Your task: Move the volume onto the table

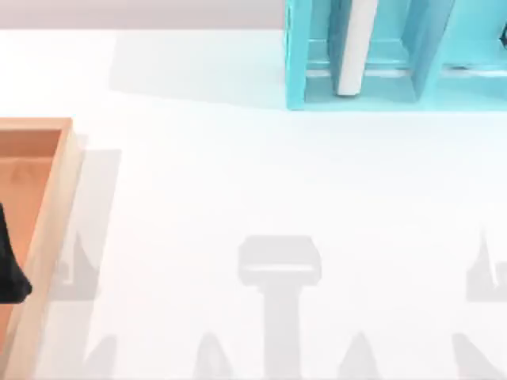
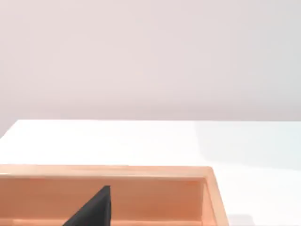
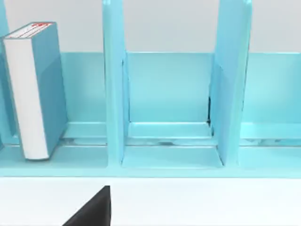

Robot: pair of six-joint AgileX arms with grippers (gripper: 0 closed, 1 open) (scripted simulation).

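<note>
The volume (image 3: 35, 89) stands upright in a slot of the light-blue shelf (image 1: 432, 55), at the far side of the table (image 1: 261, 174). It has not been picked up yet, so I think the job is just starting.

The left gripper (image 1: 9, 265) hangs over the wooden tray (image 1: 47, 229) at the left edge of the table. The right wrist view looks into the shelf from the front, with the volume in view at the left. I cannot tell how wide either arm's jaws are, and neither holds anything.

Next, an arm must reach in, pinch the volume and lift it out.

The volume is thick, with smooth blue covers and white pages. The shelf looks shiny. The tray has a raised rim.
</note>
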